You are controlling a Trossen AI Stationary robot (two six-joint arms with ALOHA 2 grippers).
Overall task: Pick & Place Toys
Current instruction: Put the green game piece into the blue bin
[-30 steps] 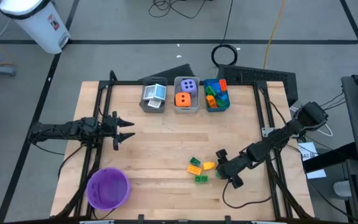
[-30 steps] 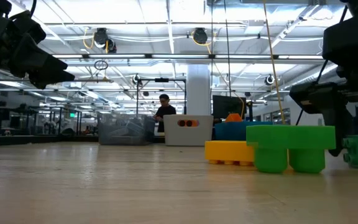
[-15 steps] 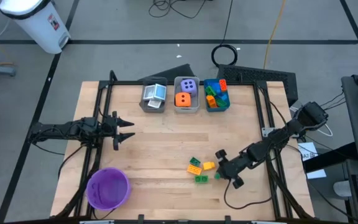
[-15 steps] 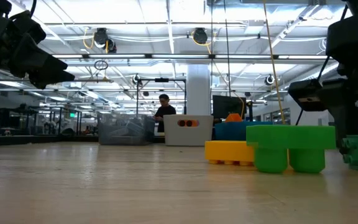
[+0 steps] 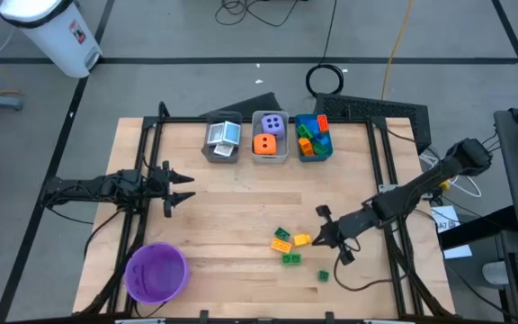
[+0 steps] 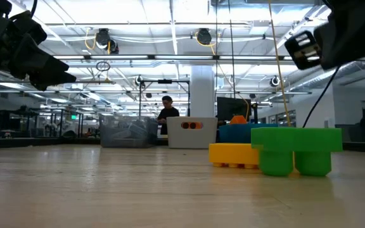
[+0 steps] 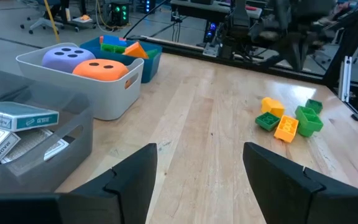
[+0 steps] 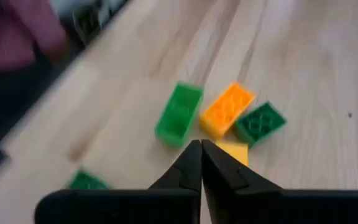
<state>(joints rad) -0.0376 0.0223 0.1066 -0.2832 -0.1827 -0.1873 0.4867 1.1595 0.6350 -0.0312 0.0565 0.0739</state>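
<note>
Several small bricks, green [image 5: 282,234], orange [image 5: 281,245], yellow [image 5: 301,239] and green [image 5: 291,259], lie flat in a cluster on the table's near right part. One more small green brick [image 5: 323,275] lies apart, nearer the near edge. My right gripper [image 5: 317,240] hovers shut just right of the cluster, raised off the table, its tips [image 8: 201,147] above the yellow brick [image 8: 234,151] with nothing between them. My left gripper [image 5: 185,187] waits open at the table's left, its fingers [image 7: 132,177] empty. The dice [image 5: 270,133] and cards [image 5: 224,135] lie in bins at the far edge.
Three bins stand in a row at the far edge: grey with cards [image 5: 209,144], pale with two dice [image 5: 255,151], blue with bricks [image 5: 329,151]. A purple bowl [image 5: 156,272] sits at the near left corner. A black frame rail [image 5: 380,171] runs along the table's right side.
My right gripper has shut on nothing and risen off the table. A small green brick that lay by its fingers has slid toward the near edge and lies apart from the cluster.
</note>
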